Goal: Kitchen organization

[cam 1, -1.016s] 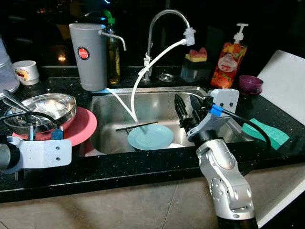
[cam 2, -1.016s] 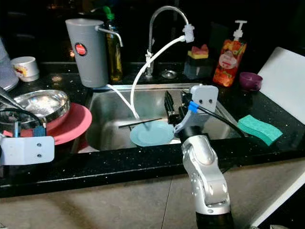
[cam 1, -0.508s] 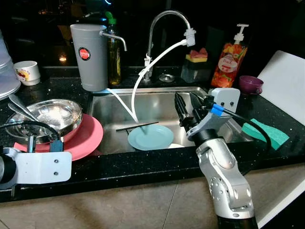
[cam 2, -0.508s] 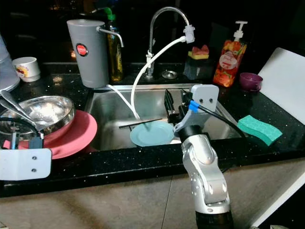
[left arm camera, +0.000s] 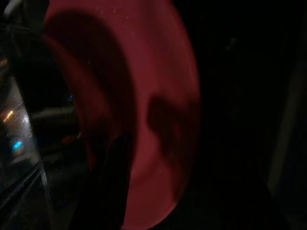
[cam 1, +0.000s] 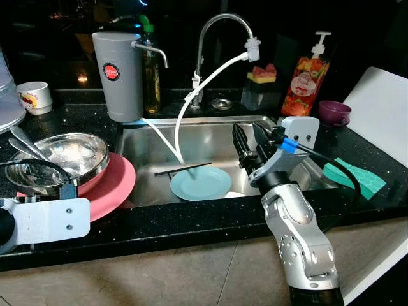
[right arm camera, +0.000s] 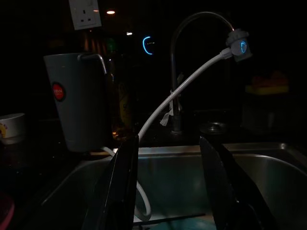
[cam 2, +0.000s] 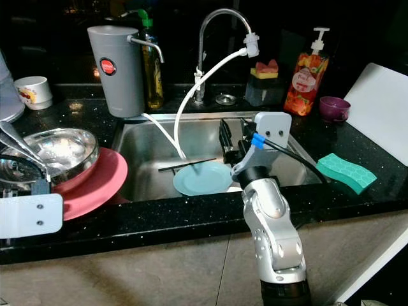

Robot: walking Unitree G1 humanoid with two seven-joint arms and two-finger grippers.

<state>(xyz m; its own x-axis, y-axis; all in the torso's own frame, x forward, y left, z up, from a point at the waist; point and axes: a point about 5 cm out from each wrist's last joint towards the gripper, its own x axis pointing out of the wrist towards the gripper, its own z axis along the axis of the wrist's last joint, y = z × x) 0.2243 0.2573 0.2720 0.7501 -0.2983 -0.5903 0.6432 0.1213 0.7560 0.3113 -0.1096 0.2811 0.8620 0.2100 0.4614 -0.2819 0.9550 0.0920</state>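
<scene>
my right gripper (cam 1: 247,145) hangs over the right half of the sink (cam 1: 210,131), its two black fingers (right arm camera: 125,184) spread wide with nothing between them, pointing across the basin toward the tap (cam 1: 213,38). the thing i judge i'm after is the pink plate with the steel bowl on it; the pale blue plate (cam 1: 201,183) is lying flat on the sink floor just beside and below my fingers, with a thin dark stick (cam 1: 183,169), maybe a chopstick, resting at its far edge and a white hose (cam 1: 191,102) running down from the tap to just behind it. i'd expect the pink plate to be stiff, fairly light, probably wet and slippery, and breakable if it's ceramic, so i'd pinch it at the near rim, one finger over and one under, and lift slowly. my left gripper (left arm camera: 112,182) sits low by the pink plate (cam 1: 111,185) at the counter edge, which carries a steel bowl (cam 1: 60,156) with a spoon (cam 1: 25,141) in it; that wrist view is too dark and i cannot tell how those fingers stand. as for writing, the grey jug (cam 1: 118,73) has a round red badge and the orange soap bottle (cam 1: 306,73) a busy fruit label, but i can read no words on either; the small white cup (cam 1: 32,95) has a print too small to make out.
</scene>
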